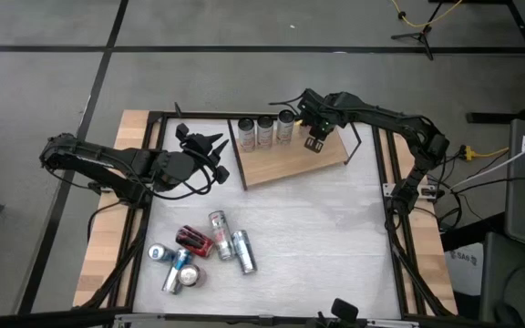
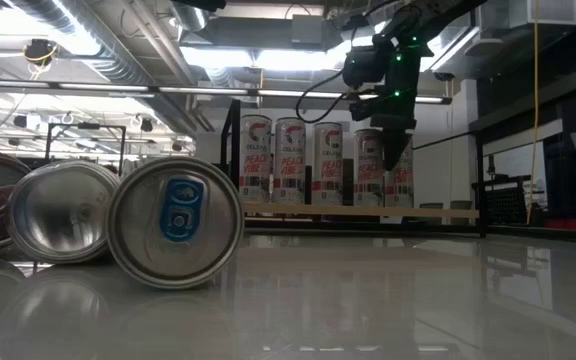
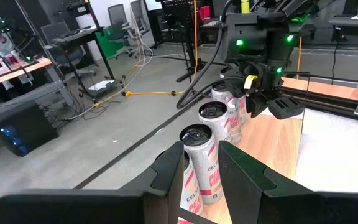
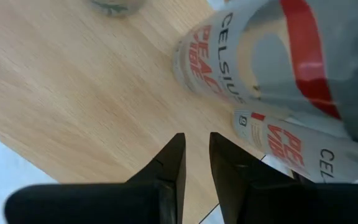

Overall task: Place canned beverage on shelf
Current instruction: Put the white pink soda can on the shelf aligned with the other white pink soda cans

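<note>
The shelf (image 1: 290, 161) is a light wooden board at the table's far middle. Several white and red cans (image 1: 265, 132) stand upright in a row along its far edge; in the low view the cans (image 2: 290, 160) stand side by side on the board (image 2: 358, 212). My right gripper (image 1: 314, 143) hangs over the row's right end, pointing steeply down, shut and holding nothing. In its wrist view my right gripper (image 4: 196, 140) is above bare wood (image 4: 73, 81), just in front of a can (image 4: 229, 68). My left gripper (image 1: 215, 146) waits shut, left of the shelf.
Several loose cans (image 1: 199, 253) lie on their sides on the white tabletop, near the front left; the low view shows them (image 2: 175, 222) close up. The shelf's front part (image 1: 331, 155) is bare wood. A black frame (image 1: 390, 210) borders the table.
</note>
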Controlling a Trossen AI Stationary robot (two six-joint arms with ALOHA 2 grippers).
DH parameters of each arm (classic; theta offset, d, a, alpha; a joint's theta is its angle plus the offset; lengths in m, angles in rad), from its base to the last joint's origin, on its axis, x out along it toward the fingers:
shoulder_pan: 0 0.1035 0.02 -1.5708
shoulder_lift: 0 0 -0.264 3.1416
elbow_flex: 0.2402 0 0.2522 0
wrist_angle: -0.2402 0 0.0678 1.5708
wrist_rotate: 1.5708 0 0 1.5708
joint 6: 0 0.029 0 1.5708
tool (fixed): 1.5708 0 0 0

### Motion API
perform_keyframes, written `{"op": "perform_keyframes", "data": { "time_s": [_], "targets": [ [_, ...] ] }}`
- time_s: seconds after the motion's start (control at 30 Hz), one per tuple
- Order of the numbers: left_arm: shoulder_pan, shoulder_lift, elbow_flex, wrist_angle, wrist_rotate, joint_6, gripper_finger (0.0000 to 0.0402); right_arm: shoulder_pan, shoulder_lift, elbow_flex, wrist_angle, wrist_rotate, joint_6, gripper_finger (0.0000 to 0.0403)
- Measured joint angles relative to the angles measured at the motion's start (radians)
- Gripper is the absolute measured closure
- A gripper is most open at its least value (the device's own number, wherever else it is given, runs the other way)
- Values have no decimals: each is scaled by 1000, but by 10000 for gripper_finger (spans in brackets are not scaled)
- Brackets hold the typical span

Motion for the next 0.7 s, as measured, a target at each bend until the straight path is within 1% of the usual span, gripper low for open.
{"op": "perform_keyframes", "data": {
  "time_s": [0.1,0.2,0.37,0.5,0.7],
  "targets": [
    [0,0,0,0,0,0,310,0,0,0,-2,-4,0,336],
    [0,0,0,0,0,-8,310,3,-13,0,-11,-51,0,336],
    [0,0,0,0,0,-25,310,21,-83,1,-8,-142,0,336],
    [0,0,0,0,0,-25,310,43,-141,34,-4,-168,0,336],
    [0,0,0,-2,0,-25,310,55,-164,109,122,-178,0,336]
  ]
}}
